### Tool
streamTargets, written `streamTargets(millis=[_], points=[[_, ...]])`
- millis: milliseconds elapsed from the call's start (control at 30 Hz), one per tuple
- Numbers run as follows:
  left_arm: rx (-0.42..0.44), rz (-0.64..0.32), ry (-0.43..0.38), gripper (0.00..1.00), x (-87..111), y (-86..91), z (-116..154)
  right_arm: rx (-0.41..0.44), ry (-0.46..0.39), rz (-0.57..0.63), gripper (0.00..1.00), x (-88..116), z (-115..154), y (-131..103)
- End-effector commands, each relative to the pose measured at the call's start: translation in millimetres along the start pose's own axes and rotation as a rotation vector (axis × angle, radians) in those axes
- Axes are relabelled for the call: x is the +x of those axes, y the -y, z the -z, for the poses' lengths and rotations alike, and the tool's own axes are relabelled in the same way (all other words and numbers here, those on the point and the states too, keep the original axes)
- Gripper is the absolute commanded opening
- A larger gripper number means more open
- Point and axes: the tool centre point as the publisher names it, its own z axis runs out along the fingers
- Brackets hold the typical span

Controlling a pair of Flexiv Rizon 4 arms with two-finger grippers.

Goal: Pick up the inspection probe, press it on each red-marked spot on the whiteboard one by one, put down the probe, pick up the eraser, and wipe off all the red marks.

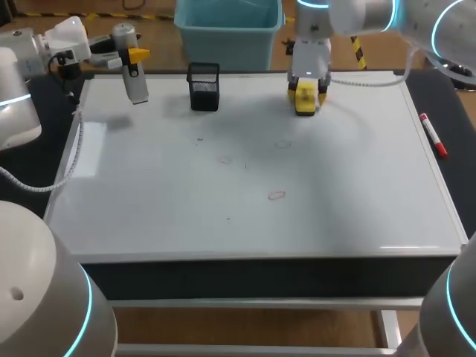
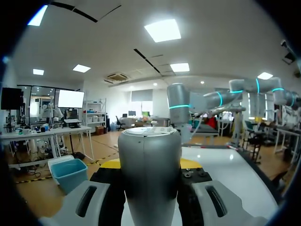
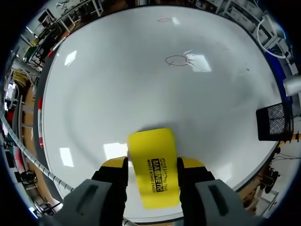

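Hanging over the whiteboard's (image 1: 335, 193) far-left corner, the left pincer (image 1: 132, 56) pinches the grey probe (image 1: 134, 82); the right pincer (image 1: 306, 93) is closing around the yellow eraser (image 1: 306, 100) by the far edge, with a black mesh holder (image 1: 204, 87) between them. Faint red marks (image 1: 277, 195) dot the open middle, and a red marker (image 1: 433, 134) lies off the right edge.

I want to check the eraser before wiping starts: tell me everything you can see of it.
The eraser is a bright yellow, plastic-looking rectangular block with rounded corners and black print on its broad face. The right gripper is closing on it, one yellow-tipped finger on each long side, with its front end sticking out past the fingers. It sits low over the whiteboard, near the far edge; whether it touches the board cannot be told.
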Motion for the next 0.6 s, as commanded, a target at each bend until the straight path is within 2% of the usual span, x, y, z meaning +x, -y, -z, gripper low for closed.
streamTargets(millis=[33,100,133,367,600], points=[[0.004,-0.002,0.0,0.0,-0.4,-0.1,-1,0.003,-0.002,0.0,0.22,2,5,0],[0.004,-0.002,0.0,0.0,-0.4,-0.1,-1,0.008,-0.001,-0.003,0.1,2,6,-1],[0.004,-0.002,0.0,0.0,-0.4,-0.1,-1,0.01,0.0,-0.004,0.0,3,8,-1],[0.004,-0.002,0.0,0.0,-0.4,-0.1,-1,0.032,0.006,-0.024,0.0,6,21,-5],[0.004,-0.002,0.0,0.0,-0.4,-0.1,-1,0.053,0.014,-0.054,0.0,18,35,-5]])
